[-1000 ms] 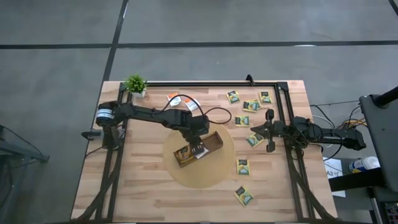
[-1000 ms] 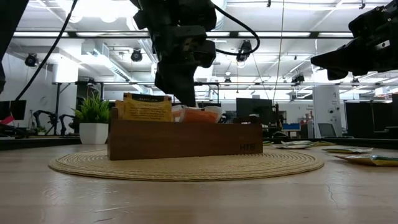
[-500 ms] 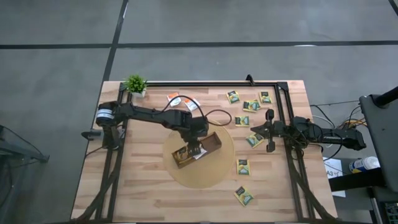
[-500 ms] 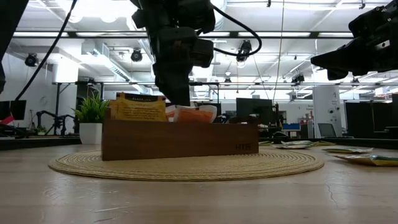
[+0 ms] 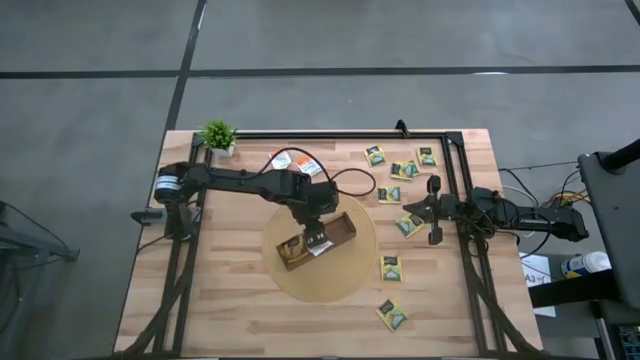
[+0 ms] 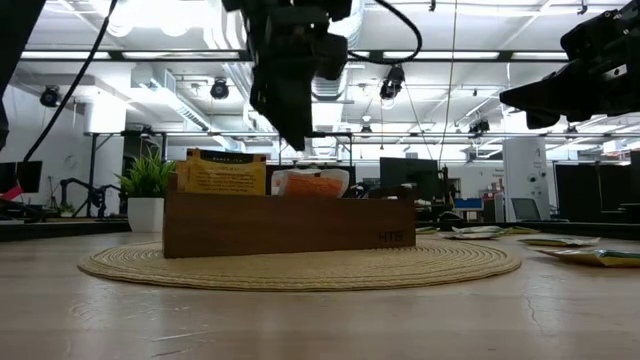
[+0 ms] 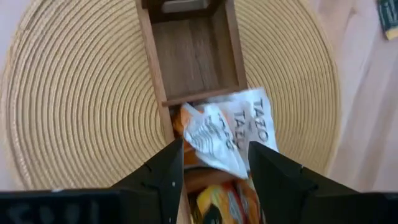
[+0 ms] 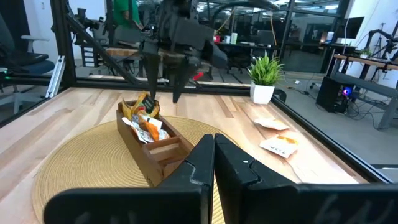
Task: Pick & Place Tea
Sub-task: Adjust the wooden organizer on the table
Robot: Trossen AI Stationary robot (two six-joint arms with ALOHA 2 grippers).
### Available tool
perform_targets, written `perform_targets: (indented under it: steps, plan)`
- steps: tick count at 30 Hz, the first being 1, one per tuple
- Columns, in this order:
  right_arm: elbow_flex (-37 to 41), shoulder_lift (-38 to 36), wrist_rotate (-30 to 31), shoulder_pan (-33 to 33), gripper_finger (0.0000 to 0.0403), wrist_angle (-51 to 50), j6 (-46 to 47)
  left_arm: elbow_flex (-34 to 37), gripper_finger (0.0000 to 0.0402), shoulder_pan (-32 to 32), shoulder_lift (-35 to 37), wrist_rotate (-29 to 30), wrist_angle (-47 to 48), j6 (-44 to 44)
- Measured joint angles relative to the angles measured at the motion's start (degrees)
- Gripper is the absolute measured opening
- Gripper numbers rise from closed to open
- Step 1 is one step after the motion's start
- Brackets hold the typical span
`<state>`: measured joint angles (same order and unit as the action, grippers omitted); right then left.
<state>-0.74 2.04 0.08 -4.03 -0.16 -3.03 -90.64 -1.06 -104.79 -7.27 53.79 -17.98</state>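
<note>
One white-and-orange sachet (image 7: pixel 233 134) now lies released in the tray (image 5: pixel 318 240) at frame centre, beneath the left gripper (image 7: pixel 211 163), parted and empty, so another placement looks done.

grey floor (image 5: pixel 100 100), bright ceiling lights (image 6: pixel 180 15)

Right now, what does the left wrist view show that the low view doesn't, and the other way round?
Only the left wrist view looks down into the wooden tray: one compartment is bare, and a white-and-orange tea sachet lies in the next, below the open left gripper. Only the low view shows the potted plant, the raised right gripper, and a yellow sachet standing above the tray wall. Both show the tray on the round woven mat.
</note>
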Motion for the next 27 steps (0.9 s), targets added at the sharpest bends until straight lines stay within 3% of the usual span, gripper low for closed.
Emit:
perform_targets:
  steps: [6, 8, 12, 18, 22, 27]
  plan:
    - [-0.01, 0.00, 0.01, 0.00, 0.0009, 0.00, 0.00, -1.27, 0.0172, 5.21, 0.02, 0.52, 6.45, 10.56]
    - [-0.02, 0.00, 0.00, 0.00, 0.0009, -0.02, 0.00, -0.71, 0.0172, 8.14, 0.02, 3.19, 8.34, 14.08]
    - [-0.01, 0.00, 0.00, 0.00, 0.0009, -0.02, 0.00, 0.07, 0.0172, 13.46, 0.02, 9.28, 10.64, 16.05]
    - [-0.01, 0.00, 0.01, 0.00, 0.0009, 0.00, 0.00, 0.31, 0.0172, 19.57, 0.07, 12.09, 13.43, 19.90]
    - [0.00, 0.00, 0.00, 0.00, 0.0009, -0.02, 0.00, 1.34, 0.0172, 21.17, 0.09, 15.42, 14.05, 20.84]
    - [0.00, 0.03, 0.02, 0.00, 0.0009, 0.00, 0.00, 2.98, 0.0172, 21.20, 0.09, 14.85, 14.01, 23.91]
